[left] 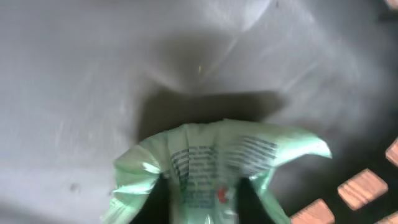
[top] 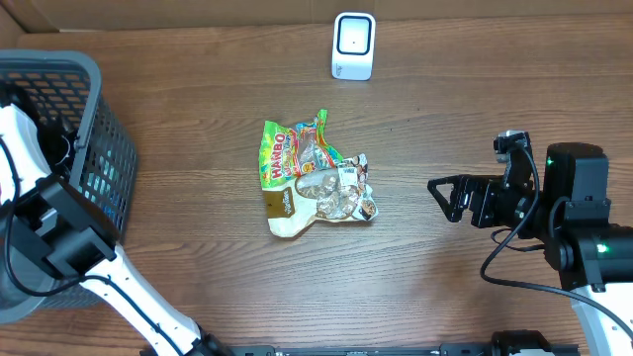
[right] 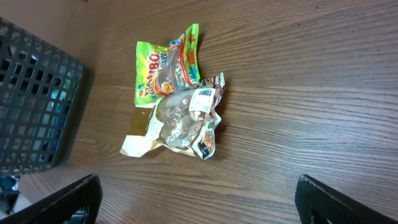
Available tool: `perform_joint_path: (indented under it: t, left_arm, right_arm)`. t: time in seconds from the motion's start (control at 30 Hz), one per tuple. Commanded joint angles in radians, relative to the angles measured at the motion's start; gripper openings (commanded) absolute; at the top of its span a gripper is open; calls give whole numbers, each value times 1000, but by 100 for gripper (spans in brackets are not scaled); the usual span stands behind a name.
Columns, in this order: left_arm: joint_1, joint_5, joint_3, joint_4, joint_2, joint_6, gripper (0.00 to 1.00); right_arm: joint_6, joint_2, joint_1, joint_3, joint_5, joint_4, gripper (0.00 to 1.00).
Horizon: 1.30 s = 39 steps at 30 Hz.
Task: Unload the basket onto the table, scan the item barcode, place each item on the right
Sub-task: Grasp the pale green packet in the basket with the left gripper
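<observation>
Left arm reaches down into the grey mesh basket. Wrist view blurred. Left gripper closed; a pale green packet sits bunched between its fingers, seemingly pinched there, though the blur leaves the contact unclear. Printed text on the packet faces the camera. No barcode legible. Basket mesh shows off to one side of the fingers, wood visible through it.

Right gripper over the wooden table, fingers wide apart, nothing between them. Ahead of its fingertips and well apart from them: a Haribo bag lying flat, and a clear gold-edged packet overlapping the bag's nearer end, white barcode label up. Basket beyond both.

White scanner stands off to the side of the right fingers, apart from the packets.
</observation>
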Motion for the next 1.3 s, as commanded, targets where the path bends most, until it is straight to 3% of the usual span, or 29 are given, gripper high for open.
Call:
perform_joint_path:
  t: [0.0,0.3,0.5,0.7,0.73,0.77,0.87,0.9,0.93,1.27]
  left_arm:
    - [29,-72,-66,-52,96,-79,4]
    - [85,63,114,-166,33,-135,4]
    - [116,92,294,-196,-154,-163,4]
    - [119,77,323,-163,-322,-163,4]
    - [119,66,323,-161,-332,-163,11]
    - [118,58,323,-161,-335,-162,25]
    - [114,55,297,-171,-332,-136,80]
    - [113,56,281,-174,-331,-137,93]
    - [113,56,250,-183,-331,-138,100]
    - [116,55,-101,-88,-330,-71,95]
  right_arm:
    - [0,-3,3,22,-10,3,100]
    - [0,-3,3,23,-10,-2,100]
    - [0,-3,3,23,-13,-8,100]
    - [0,-3,3,23,-13,-7,100]
    - [0,-3,3,23,-12,-7,99]
    - [0,-3,3,23,-12,-7,99]
    - [0,-3,3,23,-12,-7,100]
    - [0,-3,3,22,-12,-7,100]
    - [0,-3,3,23,-13,-7,100]
    - [-1,-3,3,22,-12,-1,100]
